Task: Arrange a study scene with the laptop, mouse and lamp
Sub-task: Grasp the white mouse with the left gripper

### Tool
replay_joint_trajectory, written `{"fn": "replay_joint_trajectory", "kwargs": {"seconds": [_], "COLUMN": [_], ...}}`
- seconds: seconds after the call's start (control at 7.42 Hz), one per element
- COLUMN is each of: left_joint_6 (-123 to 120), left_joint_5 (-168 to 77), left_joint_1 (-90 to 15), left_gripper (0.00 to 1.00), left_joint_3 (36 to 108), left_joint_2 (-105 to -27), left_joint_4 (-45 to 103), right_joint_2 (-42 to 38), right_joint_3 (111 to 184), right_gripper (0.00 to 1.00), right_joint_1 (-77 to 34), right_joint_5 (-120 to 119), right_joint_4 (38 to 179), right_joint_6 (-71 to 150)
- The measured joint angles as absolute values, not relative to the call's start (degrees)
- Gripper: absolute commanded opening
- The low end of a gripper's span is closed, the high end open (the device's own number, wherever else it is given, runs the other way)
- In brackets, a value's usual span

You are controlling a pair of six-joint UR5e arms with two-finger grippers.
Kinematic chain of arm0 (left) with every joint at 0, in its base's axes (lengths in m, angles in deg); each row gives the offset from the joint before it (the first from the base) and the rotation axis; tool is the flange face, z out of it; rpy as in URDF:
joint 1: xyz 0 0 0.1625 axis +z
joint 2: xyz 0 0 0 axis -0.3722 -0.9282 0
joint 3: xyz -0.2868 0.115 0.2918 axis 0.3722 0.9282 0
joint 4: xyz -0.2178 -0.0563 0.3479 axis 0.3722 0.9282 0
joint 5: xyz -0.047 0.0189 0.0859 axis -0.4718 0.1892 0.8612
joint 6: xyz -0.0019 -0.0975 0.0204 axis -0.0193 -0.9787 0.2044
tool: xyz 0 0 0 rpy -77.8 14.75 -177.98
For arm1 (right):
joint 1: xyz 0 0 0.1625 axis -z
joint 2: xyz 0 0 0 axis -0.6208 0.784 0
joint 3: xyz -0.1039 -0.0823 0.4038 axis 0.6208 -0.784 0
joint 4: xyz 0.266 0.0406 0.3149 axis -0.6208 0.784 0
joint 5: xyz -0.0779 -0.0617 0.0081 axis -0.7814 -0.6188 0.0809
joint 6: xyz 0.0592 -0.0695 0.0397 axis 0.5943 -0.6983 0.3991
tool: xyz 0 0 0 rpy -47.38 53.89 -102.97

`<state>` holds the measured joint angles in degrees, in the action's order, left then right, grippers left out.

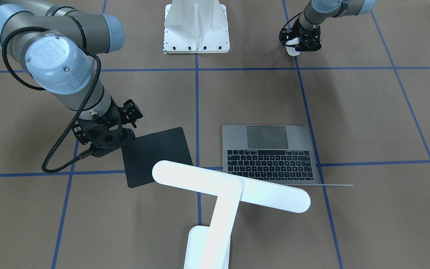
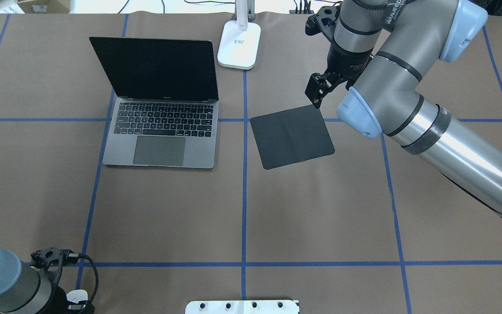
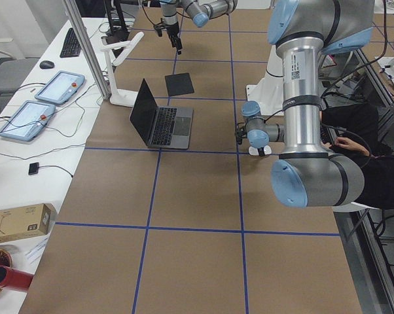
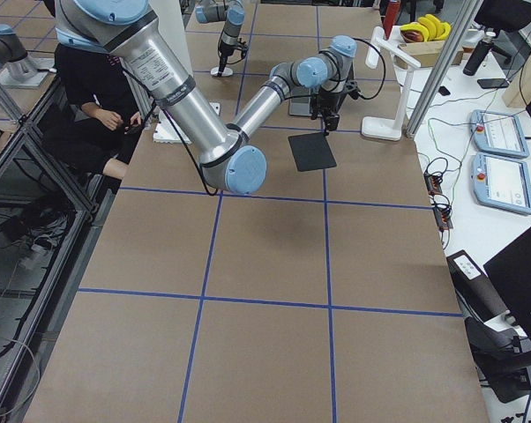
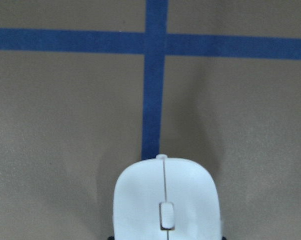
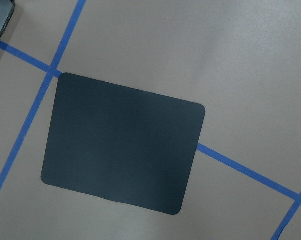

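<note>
The laptop (image 2: 159,109) stands open on the table's far left part; it also shows in the front-facing view (image 1: 271,155). The white lamp (image 1: 230,185) stands behind it, its base (image 2: 239,46) at the far edge. The white mouse (image 5: 165,200) sits in my left gripper (image 1: 299,43), which is shut on it low over the table near the robot's base (image 2: 74,298). My right gripper (image 2: 316,93) hangs open and empty above the far right corner of the black mat (image 2: 292,136).
The black square mat (image 6: 123,145) lies flat right of the laptop, slightly turned. A white bolted pedestal (image 1: 196,28) stands at the robot's side of the table. Blue tape lines cross the brown tabletop (image 2: 320,209).
</note>
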<state>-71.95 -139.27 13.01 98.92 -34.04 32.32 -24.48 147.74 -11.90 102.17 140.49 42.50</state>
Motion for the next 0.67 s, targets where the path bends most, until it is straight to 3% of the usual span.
{"fn": "replay_joint_trajectory", "kwargs": {"seconds": [0.67], "left_joint_6": [-72.03], "left_joint_5": [-139.36], "left_joint_1": [12.39], "left_gripper": [0.66], "left_joint_3": [101.23], "left_joint_2": [-33.77], "left_joint_4": [32.15], "right_joint_2": [-24.01], "right_joint_3": [148.36], "right_gripper": [1.0], "right_joint_1": [-11.95], "right_joint_5": [102.17], "right_joint_4": [140.51], "right_joint_6": [42.5]}}
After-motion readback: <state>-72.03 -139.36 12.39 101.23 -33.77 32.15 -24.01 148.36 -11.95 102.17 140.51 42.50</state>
